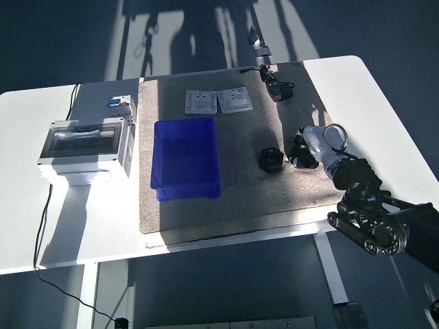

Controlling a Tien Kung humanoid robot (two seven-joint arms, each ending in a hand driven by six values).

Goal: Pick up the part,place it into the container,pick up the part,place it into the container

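The right hand point(309, 147) rests on the mat point(240, 192), just right of the black part point(270, 160). Whether its fingers grip anything I cannot tell. The blue bin point(186, 159) sits left of the part.

Right arm: mine, reaching in from the lower right corner, forearm angled up and left.
Right hand point(312, 146): silver-white, low over the surface, fingers point(299, 155) curled downward; grip unclear at this angle.
Left arm: out of view.
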